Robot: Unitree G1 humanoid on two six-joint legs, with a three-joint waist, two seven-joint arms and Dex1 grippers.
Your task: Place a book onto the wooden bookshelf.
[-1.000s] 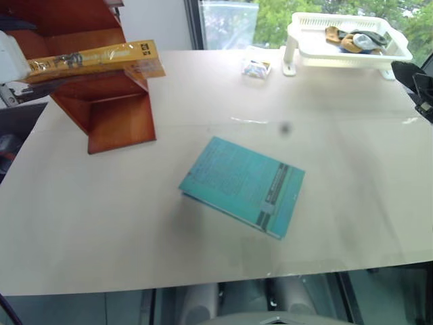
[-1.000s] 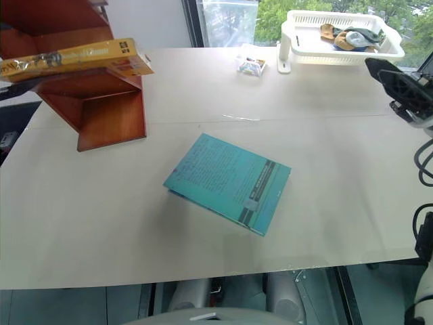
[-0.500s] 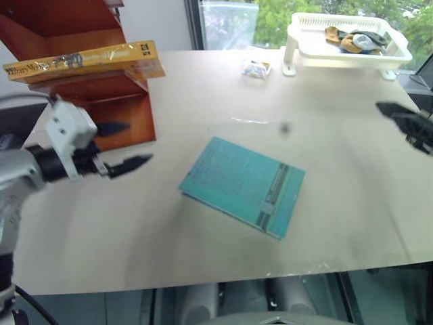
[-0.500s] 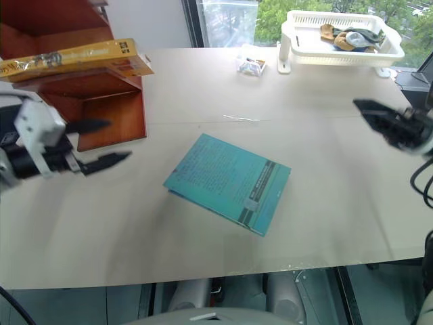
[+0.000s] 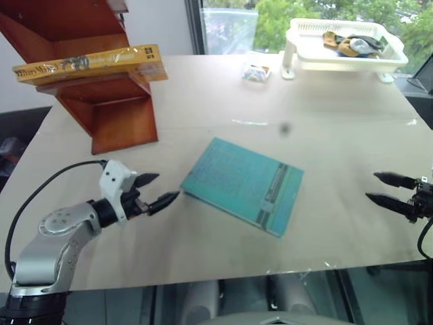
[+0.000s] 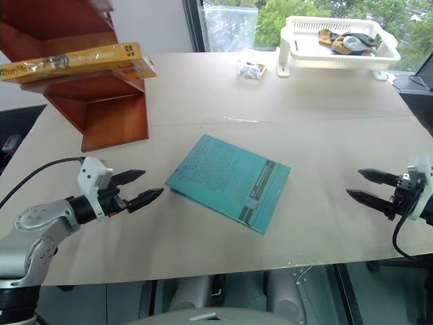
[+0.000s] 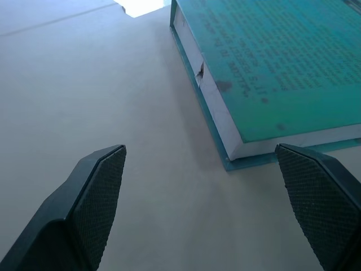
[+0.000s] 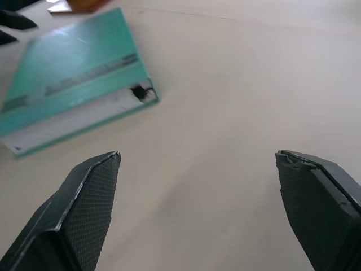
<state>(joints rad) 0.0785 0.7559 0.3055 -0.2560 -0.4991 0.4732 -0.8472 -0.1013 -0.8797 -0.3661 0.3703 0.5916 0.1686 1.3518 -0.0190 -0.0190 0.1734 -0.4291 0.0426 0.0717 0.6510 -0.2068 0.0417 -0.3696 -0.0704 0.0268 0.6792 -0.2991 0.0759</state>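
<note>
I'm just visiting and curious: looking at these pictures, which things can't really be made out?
- The wooden bookshelf: its upper part is cut off by the top edge of the head views.
- The book on it: its cover text is too small to read.
- The white basket: the items inside are too small to identify.
- The small packet near the basket: too small to identify.
- The teal book: its print is too fine to read.

Hardly any lettering could be made out. The yellow spine of the book on the bookshelf carried a dark title, too small to read. The teal book showed lines of print and a grey band, equally illegible.
</note>
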